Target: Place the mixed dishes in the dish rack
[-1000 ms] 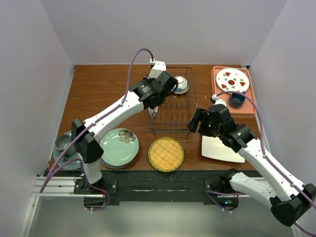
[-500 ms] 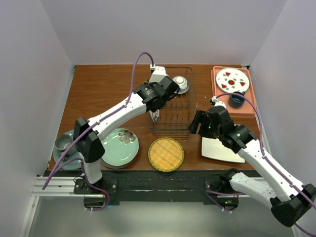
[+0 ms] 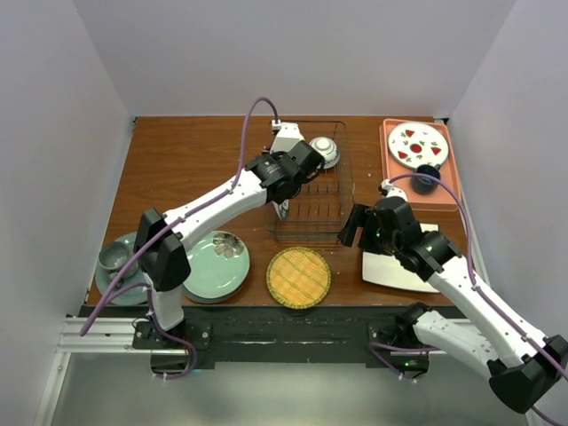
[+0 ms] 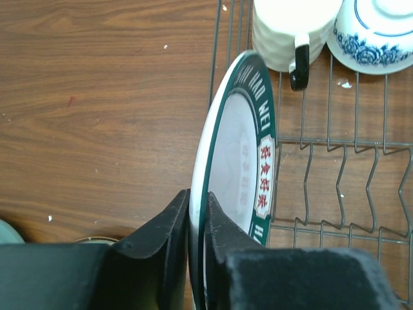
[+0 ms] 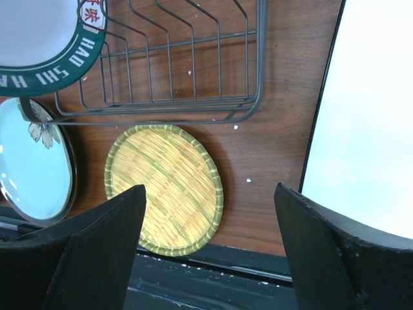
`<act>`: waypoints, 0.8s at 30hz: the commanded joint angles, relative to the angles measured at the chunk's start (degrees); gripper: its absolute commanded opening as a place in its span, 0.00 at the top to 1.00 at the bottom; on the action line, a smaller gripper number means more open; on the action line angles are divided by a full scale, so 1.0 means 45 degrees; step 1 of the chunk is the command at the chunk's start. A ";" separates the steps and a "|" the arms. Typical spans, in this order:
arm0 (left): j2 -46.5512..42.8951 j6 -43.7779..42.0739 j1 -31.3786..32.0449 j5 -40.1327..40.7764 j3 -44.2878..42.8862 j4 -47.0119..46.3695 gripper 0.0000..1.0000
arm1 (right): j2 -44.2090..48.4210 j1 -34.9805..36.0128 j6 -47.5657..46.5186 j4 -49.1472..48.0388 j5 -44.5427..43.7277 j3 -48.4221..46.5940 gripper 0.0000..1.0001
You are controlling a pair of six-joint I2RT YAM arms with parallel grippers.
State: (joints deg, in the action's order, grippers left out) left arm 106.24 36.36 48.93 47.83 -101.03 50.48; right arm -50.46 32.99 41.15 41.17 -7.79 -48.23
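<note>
The dish rack [image 3: 348, 191] stands at the table's middle back. A cream mug [image 4: 281, 32] and a small blue-white bowl [image 3: 324, 151] sit upside down at its far end. My left gripper [image 4: 197, 197] is shut on the rim of the white plate with a dark patterned rim [image 4: 239, 161]. That plate stands on edge at the rack's [image 4: 335, 187] left side. My right gripper [image 5: 210, 194] hangs open and empty over bare table beside the white square plate [image 5: 374, 116]. The pale green flower plate [image 3: 213, 262] lies at the near left.
A round woven mat [image 3: 299, 277] lies in front of the rack. A pink tray [image 3: 448, 182] at the back right carries a white plate with red marks [image 3: 417, 146] and a dark blue cup [image 3: 428, 177]. A grey-green plate with a grey cup [image 3: 115, 257] sits at the far left edge.
My right gripper has slid a little toward the near edge, and its fingers have spread wider. My left arm has shifted slightly with the plate still in its fingers.
</note>
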 commanded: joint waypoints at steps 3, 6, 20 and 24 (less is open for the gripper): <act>-0.0073 0.0182 0.0026 -0.0180 0.0713 -0.0748 0.75 | 0.0548 -0.0047 0.0056 -0.0086 -0.0007 0.0365 0.14; -0.0073 0.0046 0.0026 -0.0317 0.0870 -0.0905 0.73 | 0.0587 -0.0046 0.0075 -0.0066 -0.0007 0.0502 0.14; -0.0677 -0.0501 0.0026 -0.0707 0.0909 -0.1256 0.26 | 0.1387 -0.0027 -0.0081 -0.0027 0.0930 0.1146 0.07; -0.1106 -0.0560 0.0026 -0.0883 0.1026 -0.1276 0.22 | 0.1700 -0.0047 -0.0061 0.0109 0.1145 0.1361 0.03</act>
State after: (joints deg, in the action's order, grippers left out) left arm 105.80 34.59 49.10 43.64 -96.73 47.09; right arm -44.56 32.99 41.15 41.32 -4.82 -43.07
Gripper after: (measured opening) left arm 0.762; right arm 0.954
